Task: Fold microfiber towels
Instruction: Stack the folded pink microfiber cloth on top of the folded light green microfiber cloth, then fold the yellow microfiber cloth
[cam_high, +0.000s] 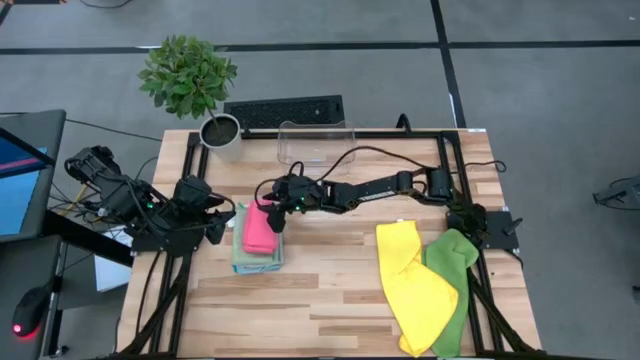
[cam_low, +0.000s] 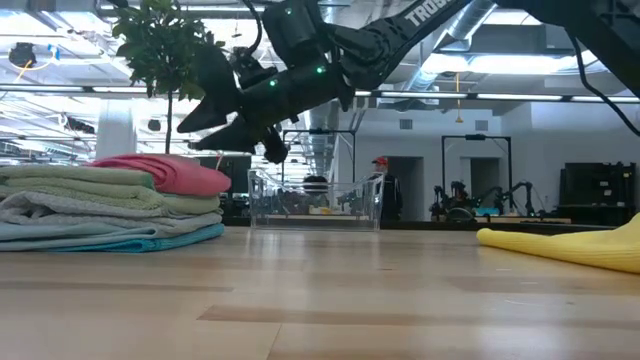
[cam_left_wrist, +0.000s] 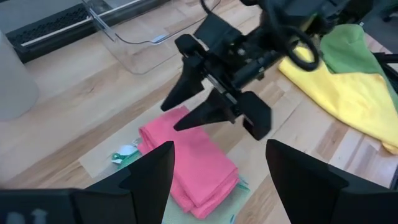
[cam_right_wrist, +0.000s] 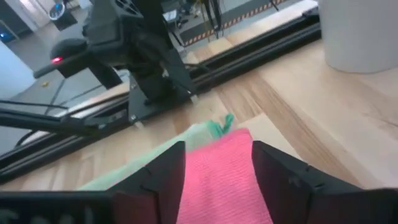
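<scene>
Step in hand: the pink towel (cam_high: 260, 229) is judged to have been set on top of the folded stack (cam_high: 257, 258) at the left of the table; the right gripper is to go back onto the towel and close on it to adjust it.
Right gripper (cam_high: 272, 214): it is seen just above the pink towel, fingers apart and nothing held between them; in the low view it hangs clear of the cloth.
Left gripper (cam_high: 216, 225): it is parked just left of the stack, fingers apart, nothing held.
Stack: pale green, grey and teal layers are seen under the pink one in the low view; a green corner shows beyond the pink towel's edge.
Towels left: a yellow towel (cam_high: 412, 283) and a lime green towel (cam_high: 455, 285) lie unfolded at the near right, overlapping.
Doing it well: the right gripper should be lowered onto the towel before it is closed, so that the top fold is not dragged.
Risk: a fingertip caught in the pile could pull the pink layer askew.
Clear bin (cam_high: 316, 142): it stands at the far edge and is not involved.
</scene>
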